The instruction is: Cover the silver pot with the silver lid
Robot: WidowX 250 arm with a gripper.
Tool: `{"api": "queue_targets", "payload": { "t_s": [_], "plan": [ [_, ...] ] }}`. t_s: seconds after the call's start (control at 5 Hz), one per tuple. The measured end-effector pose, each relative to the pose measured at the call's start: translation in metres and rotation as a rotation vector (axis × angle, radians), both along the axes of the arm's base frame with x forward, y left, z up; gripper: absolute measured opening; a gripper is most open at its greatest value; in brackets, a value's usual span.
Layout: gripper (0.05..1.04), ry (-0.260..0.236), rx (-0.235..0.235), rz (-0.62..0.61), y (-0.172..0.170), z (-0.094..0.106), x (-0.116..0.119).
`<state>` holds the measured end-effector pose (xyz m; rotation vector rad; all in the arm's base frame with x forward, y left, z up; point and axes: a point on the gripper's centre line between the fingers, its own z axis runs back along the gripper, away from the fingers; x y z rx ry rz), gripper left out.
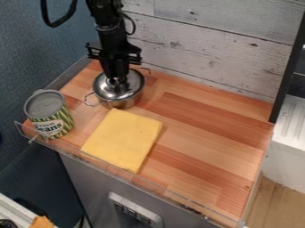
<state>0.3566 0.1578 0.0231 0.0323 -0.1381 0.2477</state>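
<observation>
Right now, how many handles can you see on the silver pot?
2. One handle is on the left of the pot in the picture, the other handle at its upper right, near the wooden wall.

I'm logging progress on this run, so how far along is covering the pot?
Nearly finished, it seems. Done: the silver lid lies over the silver pot, hiding its opening. In hand: the gripper is down at the lid's top; whether it grips the lid is unclear. Left: probably just letting go, if need be, and lifting clear.
</observation>
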Motion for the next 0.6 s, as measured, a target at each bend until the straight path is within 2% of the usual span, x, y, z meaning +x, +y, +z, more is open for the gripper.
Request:
{"api": "queue_targets", "payload": {
  "t_s": [0.2,0.4,0.6],
  "plan": [
    [0.617,0.008,-0.023,-0.006,-0.004,0.000,-0.001],
    [0.909,0.017,-0.007,0.009,-0.002,0.012,-0.005],
    [1.009,0.010,0.011,0.001,-0.003,0.036,-0.009]
  ]
}}
